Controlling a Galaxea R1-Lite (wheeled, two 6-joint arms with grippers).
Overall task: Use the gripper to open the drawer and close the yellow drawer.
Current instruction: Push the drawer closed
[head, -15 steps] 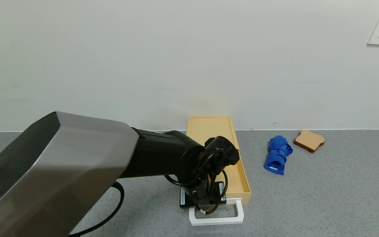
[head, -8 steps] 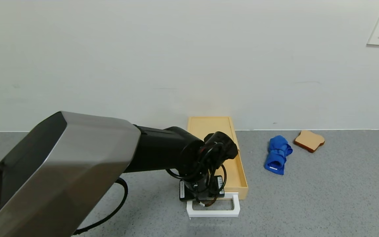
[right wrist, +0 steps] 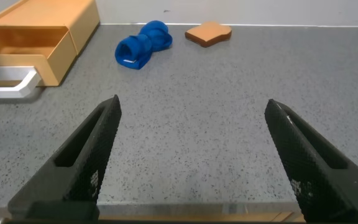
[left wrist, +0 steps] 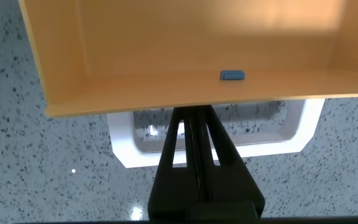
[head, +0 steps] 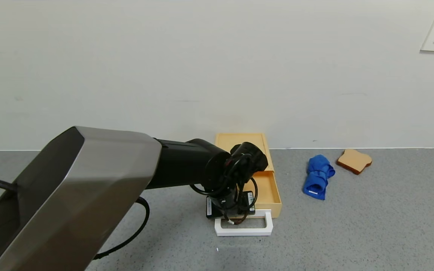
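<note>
L gripper fingers closed inside white handle of part-open drawer; R gripper fingers open.

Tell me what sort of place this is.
Probably a lab test bench, not a real kitchen: a bare speckled grey counter against a blank wall, holding only a drawer, a blue cloth and one bread slice.

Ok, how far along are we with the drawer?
Opening looks done: the drawer tray stands out of its housing. In hand: closing. The left claw, shut inside the white handle, has pushed the tray partway back over the last second. Left: the rest of the tray must go in. The right claw hangs open, idle.
</note>
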